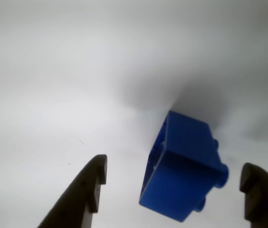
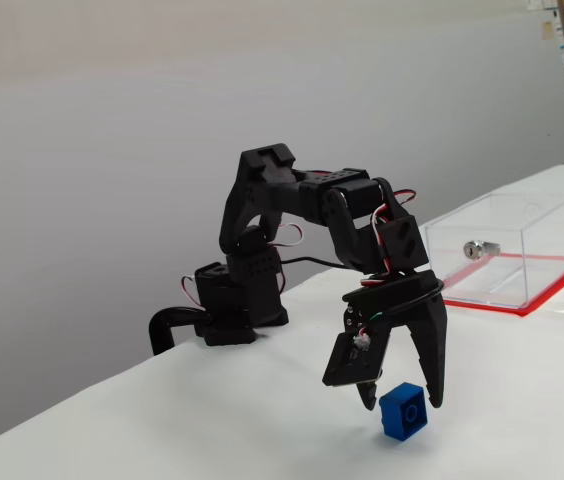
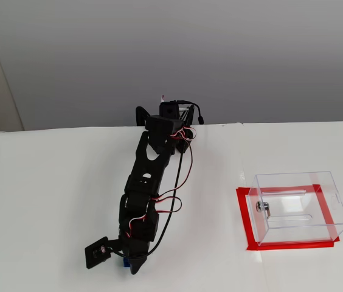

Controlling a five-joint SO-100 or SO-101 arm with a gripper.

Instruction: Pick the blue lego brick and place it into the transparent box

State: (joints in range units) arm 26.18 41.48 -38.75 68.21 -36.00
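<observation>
Fingers spread wide around the blue lego brick, not touching it.
Brick sits on the white surface at lower centre of a fixed view; transparent box stands well apart, right of frame.

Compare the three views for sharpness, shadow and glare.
Wrist view: soft focus, blue lego brick casting a blurred dark shadow on the table. Both fixed views: sharp, evenly lit; faint reflections on the transparent box, and the arm mostly hides the brick from above.
</observation>
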